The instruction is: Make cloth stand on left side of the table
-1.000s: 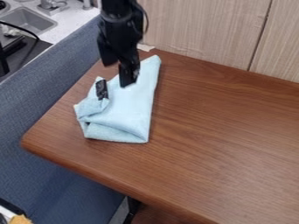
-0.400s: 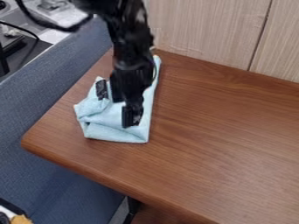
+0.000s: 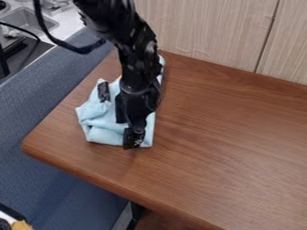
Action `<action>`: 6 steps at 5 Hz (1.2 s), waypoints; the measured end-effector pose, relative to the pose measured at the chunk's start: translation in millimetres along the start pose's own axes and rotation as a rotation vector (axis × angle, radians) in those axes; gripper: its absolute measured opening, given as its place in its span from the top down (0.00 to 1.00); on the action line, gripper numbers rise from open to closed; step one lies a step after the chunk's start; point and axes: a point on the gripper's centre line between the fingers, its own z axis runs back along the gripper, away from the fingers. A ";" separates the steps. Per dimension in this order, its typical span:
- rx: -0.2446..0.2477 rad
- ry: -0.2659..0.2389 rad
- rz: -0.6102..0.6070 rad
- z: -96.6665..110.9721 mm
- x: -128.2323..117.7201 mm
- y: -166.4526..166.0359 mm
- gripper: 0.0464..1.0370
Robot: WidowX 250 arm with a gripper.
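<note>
The light blue cloth (image 3: 102, 123) lies folded and crumpled on the left part of the brown wooden table (image 3: 221, 134), near its rounded corner. My black gripper (image 3: 133, 143) hangs over the cloth's front right edge, low at the fabric; whether it touches the cloth I cannot tell. The arm covers much of the cloth's right side. A small black patch (image 3: 103, 91) shows on the upper left of the cloth.
A blue padded surface (image 3: 48, 108) runs along the table's left edge. Wood-grain panels (image 3: 210, 31) rise behind the table. At the upper left is a counter with a grey sink (image 3: 30, 20).
From the far end of the cloth, the gripper has come forward and down to its front edge. The cloth looks unmoved.
</note>
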 end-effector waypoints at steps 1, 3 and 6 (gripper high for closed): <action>-0.005 0.021 0.006 -1.2 -0.4 1.5 0.35; -0.006 0.015 0.002 1.6 2.6 4.3 0.89; -0.018 -0.145 0.027 66.6 12.5 21.7 0.99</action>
